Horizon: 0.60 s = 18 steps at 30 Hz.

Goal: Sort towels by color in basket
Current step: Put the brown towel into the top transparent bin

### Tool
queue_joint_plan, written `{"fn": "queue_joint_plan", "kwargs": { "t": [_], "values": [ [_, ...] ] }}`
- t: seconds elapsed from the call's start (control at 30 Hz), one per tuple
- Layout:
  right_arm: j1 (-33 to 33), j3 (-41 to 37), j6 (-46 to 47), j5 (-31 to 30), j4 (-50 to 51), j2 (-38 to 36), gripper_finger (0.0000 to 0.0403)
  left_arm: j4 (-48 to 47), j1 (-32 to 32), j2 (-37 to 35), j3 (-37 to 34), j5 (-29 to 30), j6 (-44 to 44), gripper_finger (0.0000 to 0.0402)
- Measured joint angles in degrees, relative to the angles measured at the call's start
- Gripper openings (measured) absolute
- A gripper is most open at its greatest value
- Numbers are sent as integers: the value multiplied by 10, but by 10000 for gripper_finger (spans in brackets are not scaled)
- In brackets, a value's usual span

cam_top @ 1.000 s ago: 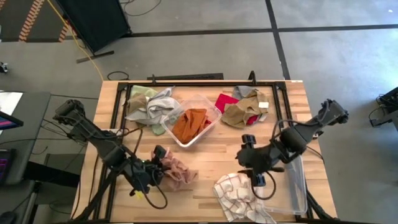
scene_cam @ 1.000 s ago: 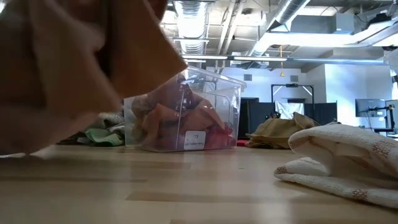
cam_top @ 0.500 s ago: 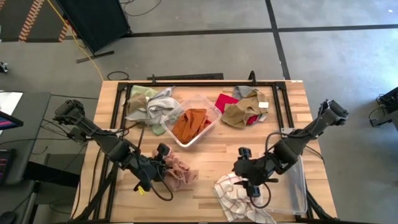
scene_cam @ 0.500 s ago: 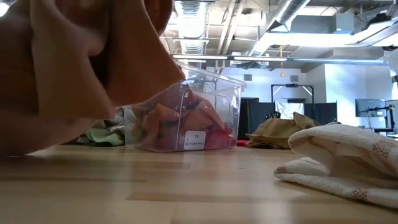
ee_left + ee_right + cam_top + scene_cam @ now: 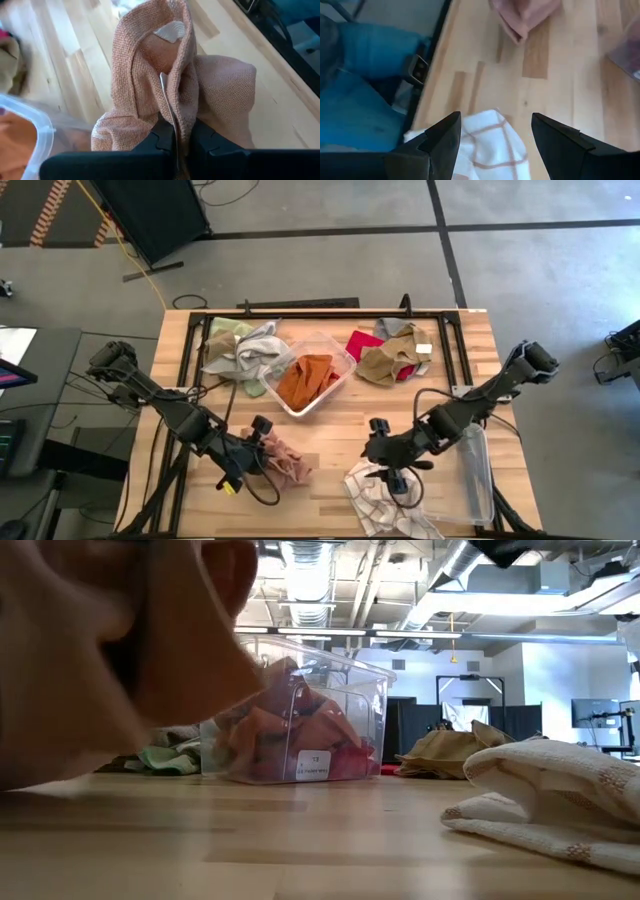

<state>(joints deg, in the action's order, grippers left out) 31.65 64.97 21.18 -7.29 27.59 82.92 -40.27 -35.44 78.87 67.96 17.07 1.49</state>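
A clear plastic basket (image 5: 312,376) at mid-table holds a rust-orange towel (image 5: 305,378). Pale green and grey towels (image 5: 240,350) lie heaped to its left. Red and tan-brown towels (image 5: 385,356) lie to its right. My left gripper (image 5: 256,448) is shut on a pinkish-tan towel (image 5: 286,465) near the front left. My right gripper (image 5: 492,135) hangs open well above the far edge of the white checked towel (image 5: 385,502), touching nothing. My left gripper pinches a raised fold (image 5: 172,117) of the pinkish-tan towel between its two fingers, several layers bunched together. The fingers slant down at it from the table's left. The cloth hangs slack from the hold, clear of the table.
A clear lid (image 5: 478,478) lies along the right front edge beside the white towel. Black rails (image 5: 190,350) frame the back of the table. Bare wood (image 5: 345,430) lies between the basket and the two grippers.
My right gripper has come down and toward the table's near left, over the white checked towel, staying open. My left gripper has rolled a little in place, and the pinkish-tan towel in it has shifted shape with it.
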Motion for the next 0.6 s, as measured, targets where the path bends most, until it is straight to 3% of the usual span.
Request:
{"fn": "queue_joint_plan", "kwargs": {
  "t": [0.27, 0.6],
  "values": [
    [-3, 19, 25, 0, 74, 6, 270, 59, 7, -1, 0, 12, 59, 15],
    [62, 147, 95, -75, 260, 2, 270, 174, 48, -1, 9, 11, 177, 15]
  ]
}}
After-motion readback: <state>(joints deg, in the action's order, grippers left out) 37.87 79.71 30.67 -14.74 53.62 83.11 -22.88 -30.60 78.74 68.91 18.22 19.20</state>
